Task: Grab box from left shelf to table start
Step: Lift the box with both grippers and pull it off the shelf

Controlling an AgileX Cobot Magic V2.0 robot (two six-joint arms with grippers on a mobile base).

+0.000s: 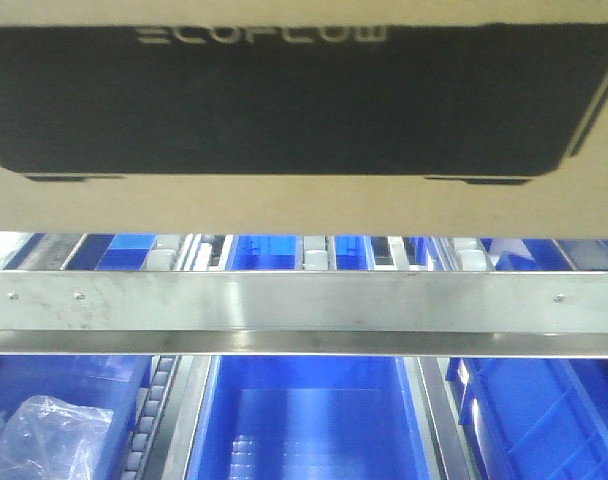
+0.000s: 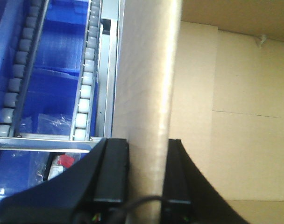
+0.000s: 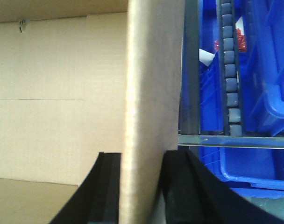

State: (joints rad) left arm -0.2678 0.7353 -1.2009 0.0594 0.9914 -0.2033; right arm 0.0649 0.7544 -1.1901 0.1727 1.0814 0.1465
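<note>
The brown cardboard box (image 1: pixel 304 205) with its black "ECOFLOW" panel fills the top of the front view, just above the left shelf's silver steel rail (image 1: pixel 304 300). In the left wrist view my left gripper (image 2: pixel 146 182) is shut on the box's upright side wall (image 2: pixel 146 93), one black finger on each face. My right gripper (image 3: pixel 142 186) is likewise shut on the opposite wall (image 3: pixel 153 84) of the box. The open inside of the box shows beside each wall. The table is out of view.
Blue plastic bins (image 1: pixel 309 420) sit below the rail, one at lower left holding a clear plastic bag (image 1: pixel 44 440). Roller tracks (image 2: pixel 86 79) run beside the box on the left and roller tracks (image 3: pixel 230 79) on the right, with more blue bins (image 3: pixel 268 70) close by.
</note>
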